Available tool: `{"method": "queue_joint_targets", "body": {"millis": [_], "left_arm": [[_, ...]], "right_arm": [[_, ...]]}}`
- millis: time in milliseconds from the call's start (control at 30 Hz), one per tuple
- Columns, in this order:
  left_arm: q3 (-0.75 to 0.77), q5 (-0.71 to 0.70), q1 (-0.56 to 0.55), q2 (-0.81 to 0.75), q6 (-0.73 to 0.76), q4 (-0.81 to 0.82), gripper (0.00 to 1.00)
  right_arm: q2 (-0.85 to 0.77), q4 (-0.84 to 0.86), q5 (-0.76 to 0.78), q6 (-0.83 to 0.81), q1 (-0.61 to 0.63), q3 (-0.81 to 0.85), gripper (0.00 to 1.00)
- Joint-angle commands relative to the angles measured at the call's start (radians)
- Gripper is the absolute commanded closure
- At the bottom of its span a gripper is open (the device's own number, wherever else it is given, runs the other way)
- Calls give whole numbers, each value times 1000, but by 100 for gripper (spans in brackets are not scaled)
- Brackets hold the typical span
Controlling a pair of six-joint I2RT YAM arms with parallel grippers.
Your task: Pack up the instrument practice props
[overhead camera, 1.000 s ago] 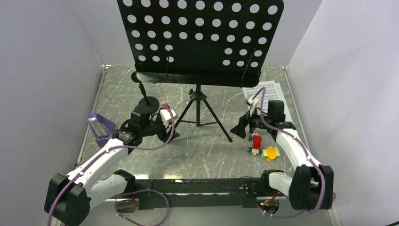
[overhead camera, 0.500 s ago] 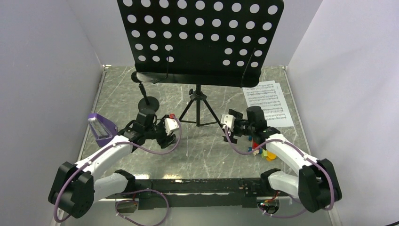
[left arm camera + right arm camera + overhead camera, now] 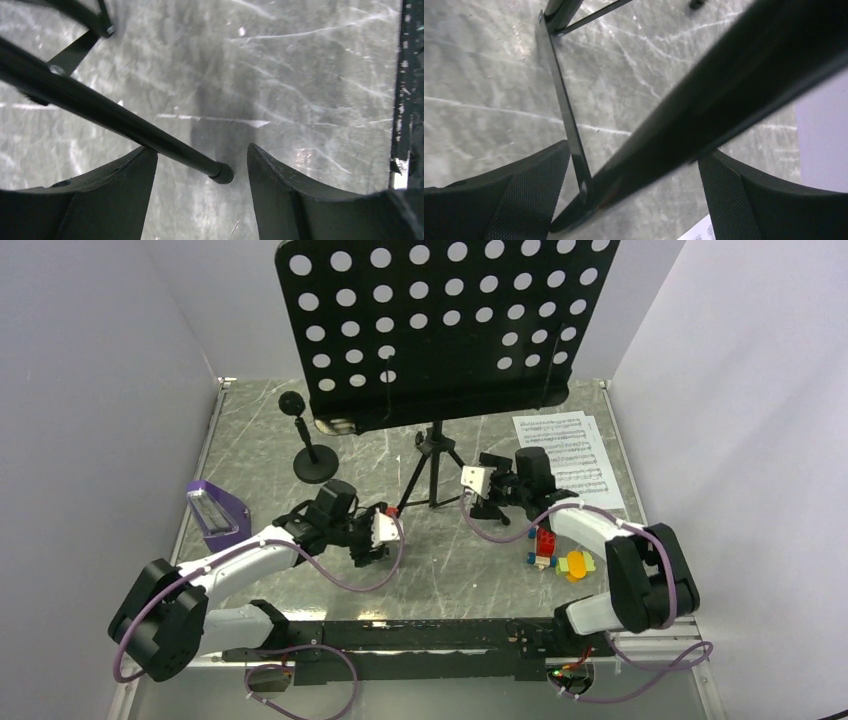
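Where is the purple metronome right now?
In the top view, the purple metronome sits by the left edge of the table, a little nearer the arm bases than the small microphone stand.

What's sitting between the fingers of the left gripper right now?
One leg of the music stand, capped tip included, lies in the gap of the open left gripper. The left wrist view shows it.

Your grey marbled surface carries music stand centre, sheet-music pages back right, metronome left, microphone stand back left, toy blocks front right.
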Motion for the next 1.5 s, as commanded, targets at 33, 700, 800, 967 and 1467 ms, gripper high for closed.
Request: {"method": "queue_joint_targets", "body": {"millis": [33, 700, 800, 967, 1467], "left_arm": [[19, 91, -109, 43, 60, 29, 30], [111, -68, -54, -165, 7, -12, 25], [54, -195, -28, -288, 3, 233, 23], [46, -240, -3, -216, 155, 543, 19], [227, -130, 36, 117, 547, 792, 27]], "right_arm": [[119, 138, 8, -109, -29, 123, 3], [172, 121, 1, -198, -79, 200, 0], [16, 85, 1, -171, -84, 129, 0], [-141, -17, 5, -77, -84, 107, 0], [-123, -80, -28, 132, -81, 191, 0]]}}
